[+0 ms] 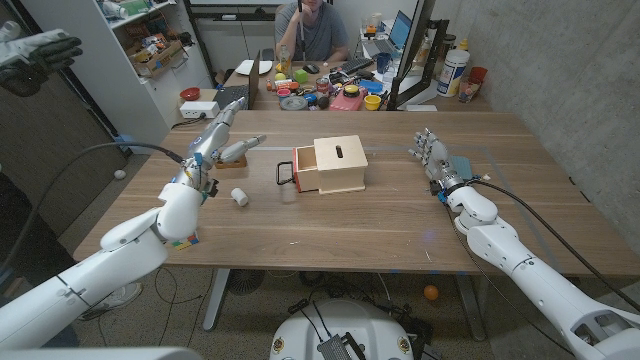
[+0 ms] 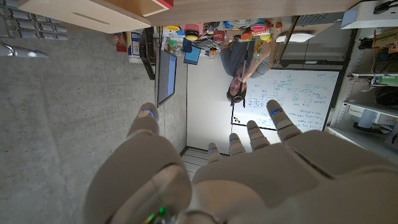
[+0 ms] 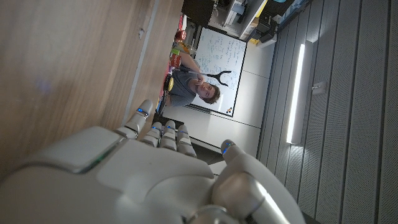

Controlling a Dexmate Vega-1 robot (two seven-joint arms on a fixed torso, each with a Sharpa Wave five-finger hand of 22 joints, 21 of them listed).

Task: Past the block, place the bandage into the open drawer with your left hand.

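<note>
Bandage [image 1: 241, 197], a small white roll, lies on the wooden tabletop [image 1: 350, 225] just left of the pale wooden box [image 1: 338, 165], whose drawer [image 1: 297, 167] stands pulled out with a black handle. A tan block [image 1: 232, 162] sits beyond the roll. The left hand [image 1: 222, 135] hovers above the block, fingers straight and apart, holding nothing. The right hand [image 1: 430, 155] stands near a teal pad [image 1: 461, 165], fingers loosely spread, empty.
</note>
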